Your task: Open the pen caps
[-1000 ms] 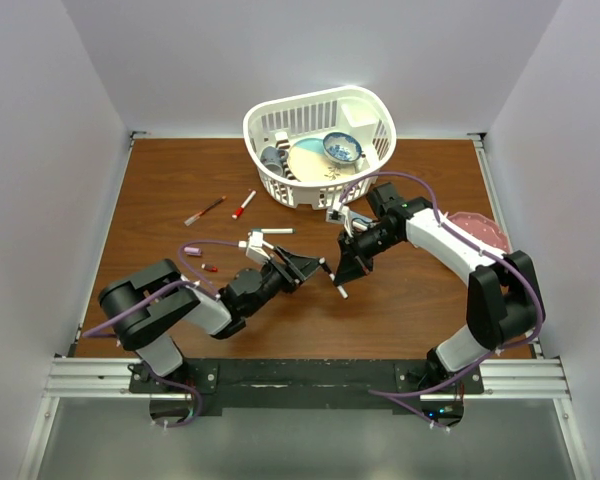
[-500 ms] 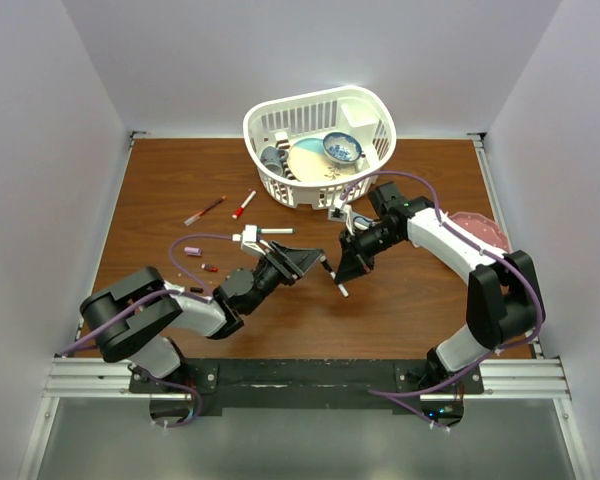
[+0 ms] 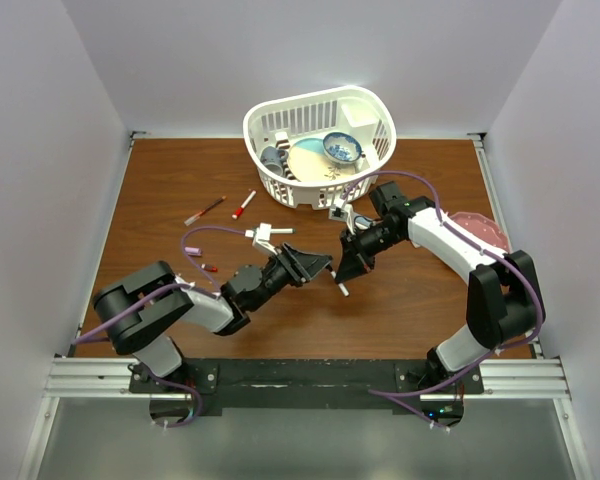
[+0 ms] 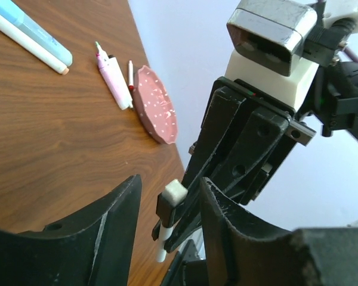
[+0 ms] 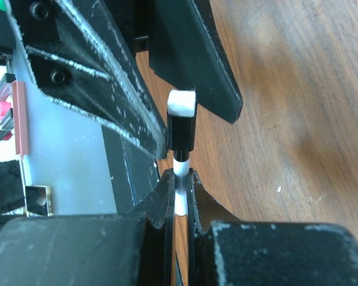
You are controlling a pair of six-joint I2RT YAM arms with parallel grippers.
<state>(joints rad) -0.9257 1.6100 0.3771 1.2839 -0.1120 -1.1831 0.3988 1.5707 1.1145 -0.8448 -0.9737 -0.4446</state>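
Note:
My right gripper (image 3: 346, 266) (image 5: 180, 179) is shut on the white barrel of a marker (image 5: 179, 199), which it holds well above the table. The marker's black pen cap (image 5: 182, 128) (image 4: 167, 205), with a white end, sticks out past the fingers. My left gripper (image 3: 322, 265) (image 4: 170, 193) faces it with one jaw on each side of the cap. A small gap shows on both sides, so it is open. Other capped markers lie on the table: a red-capped one (image 3: 244, 204) and a dark one (image 3: 205, 210).
A white basket (image 3: 365, 105) with dishes stands at the back. A pink dish (image 3: 478, 230) (image 4: 156, 104) lies at the right. A loose pink cap (image 3: 192, 250) and a small red piece (image 3: 209, 267) lie at the left. Blue, white and pink markers (image 4: 114, 80) lie near the pink dish.
My left gripper has slid right until its jaws straddle the black cap, and they have narrowed. The right gripper has kept its hold on the barrel, nearly still.

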